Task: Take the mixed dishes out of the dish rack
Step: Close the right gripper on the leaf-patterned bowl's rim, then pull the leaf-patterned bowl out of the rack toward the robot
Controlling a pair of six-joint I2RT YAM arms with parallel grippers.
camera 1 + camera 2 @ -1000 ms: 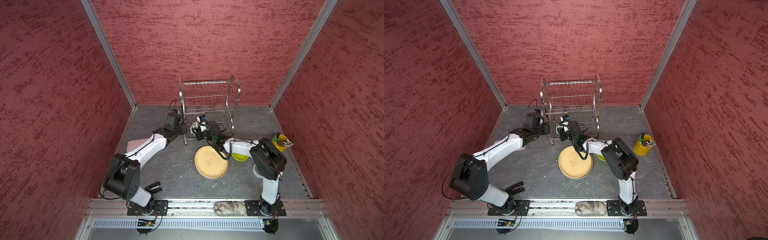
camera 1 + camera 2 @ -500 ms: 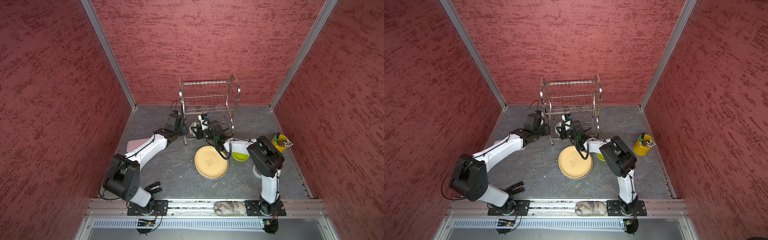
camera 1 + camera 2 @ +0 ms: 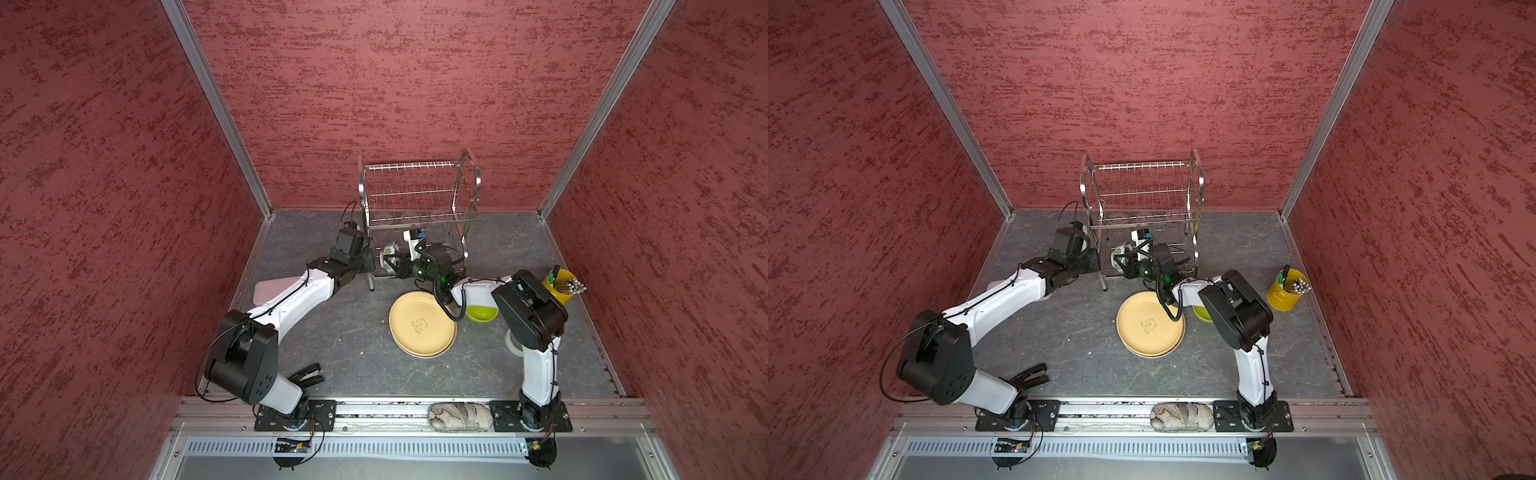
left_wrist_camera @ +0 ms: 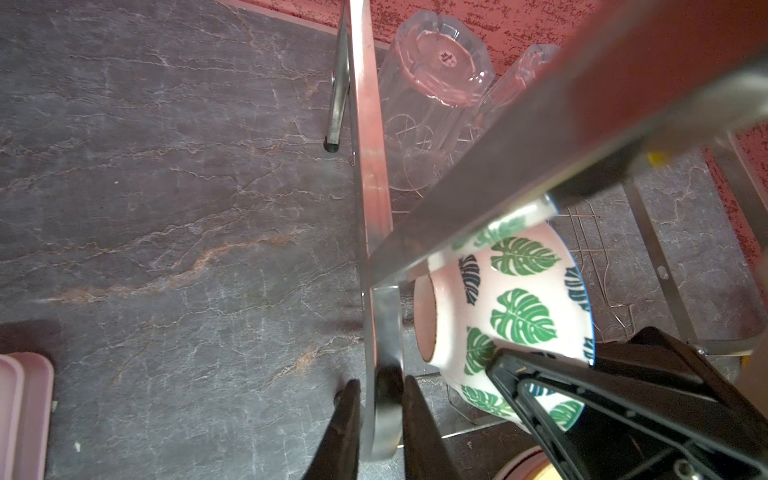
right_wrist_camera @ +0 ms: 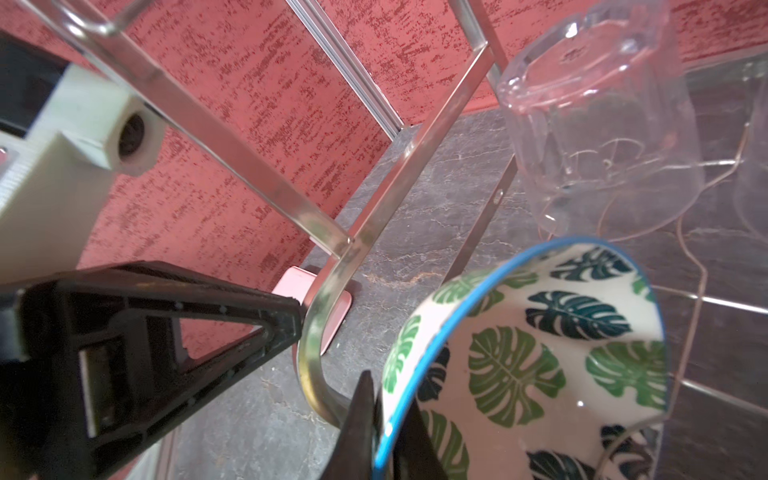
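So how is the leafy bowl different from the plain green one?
The green-leaf bowl is pale with printed leaves and a blue rim; the lime-green bowl is plain. The green-leaf bowl stands on edge inside the dish rack, rim pinched by the right gripper; the lime-green bowl sits free on the table, partly hidden by an arm. Both are bowls.

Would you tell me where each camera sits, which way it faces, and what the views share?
Top views: high above the front edge, angled down toward the back wall and dish rack; left arm and right arm show whole.
Left wrist: on the left arm, looking along the left gripper, part open at the rack's strip; both fingers show.
Right wrist: on the right arm, looking along the right gripper, pinching the green-leaf bowl's rim; the left gripper shows too.
Shared: both wrist views hold the bowl and an inverted clear tumbler.
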